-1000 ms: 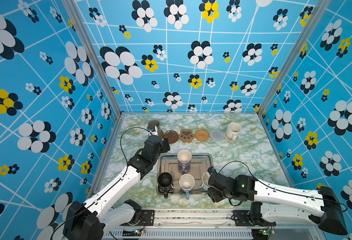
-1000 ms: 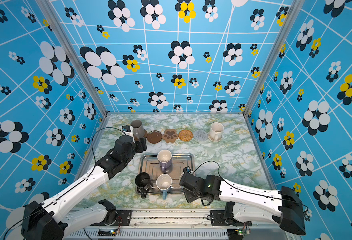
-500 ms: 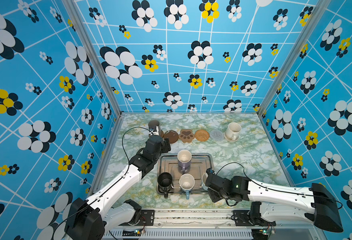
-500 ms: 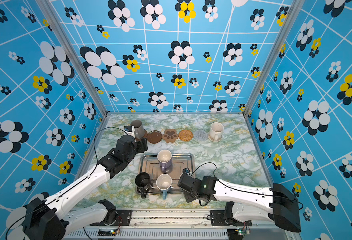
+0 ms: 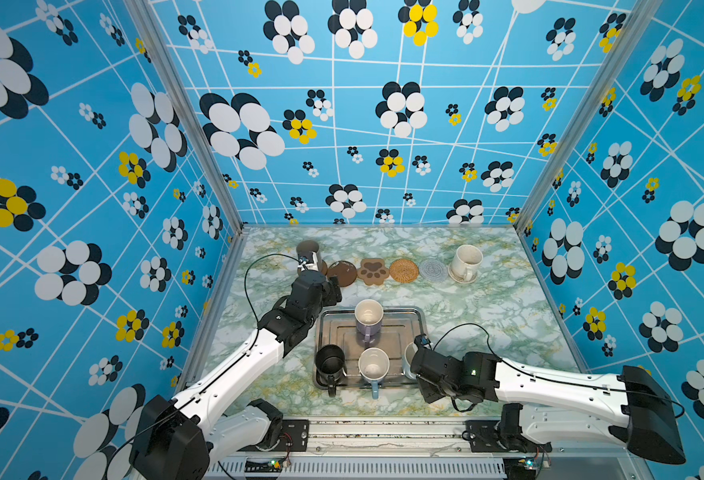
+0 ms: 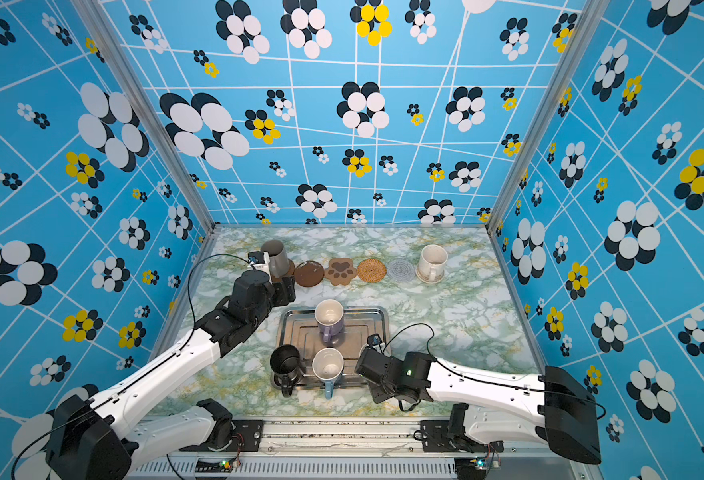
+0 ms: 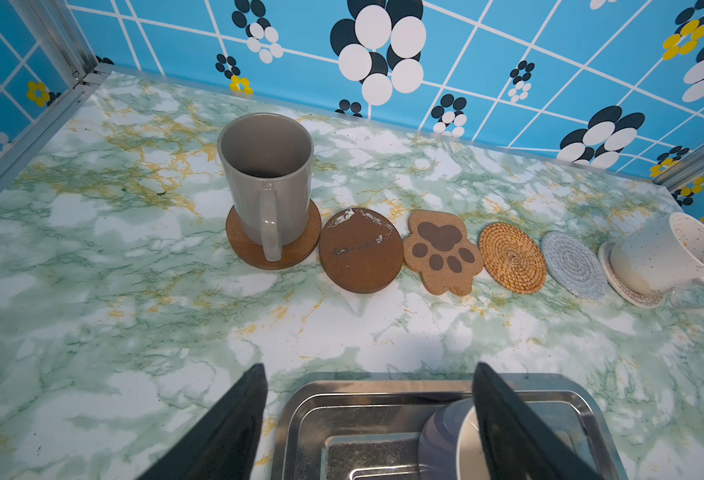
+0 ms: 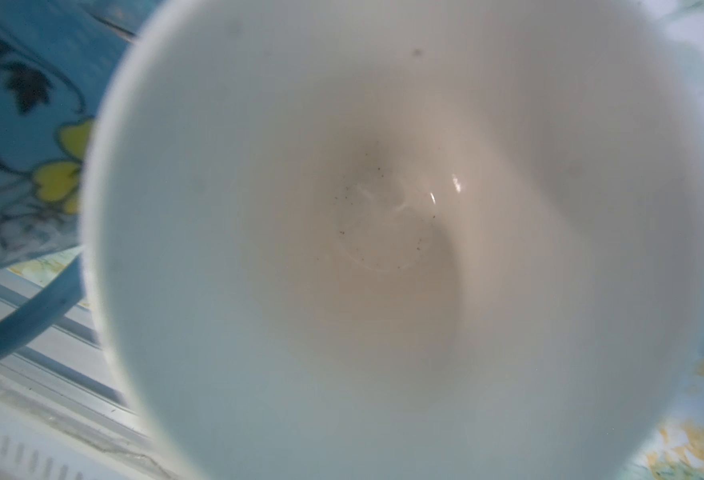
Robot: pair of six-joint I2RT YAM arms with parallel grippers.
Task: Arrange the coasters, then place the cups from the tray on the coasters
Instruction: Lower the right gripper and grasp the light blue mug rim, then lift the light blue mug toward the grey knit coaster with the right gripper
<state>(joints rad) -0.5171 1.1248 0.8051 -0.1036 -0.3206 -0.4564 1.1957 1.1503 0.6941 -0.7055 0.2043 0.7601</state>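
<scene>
Cup-placing step: right pincer (image 5: 416, 365) is at a mug (image 8: 383, 249) in the tray (image 5: 420, 316) — whether it grips, I cannot tell; left pincer (image 7: 369, 370) gapes empty. Next, likely — lift toward the pale coaster (image 5: 433, 270).

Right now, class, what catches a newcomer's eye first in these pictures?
The loud blue flower-print walls surround everything. Along the far side of the marbled table runs a row of six coasters, with a grey mug on the left end and a cream mug on the right. Nearer, a metal tray holds more mugs.
</scene>
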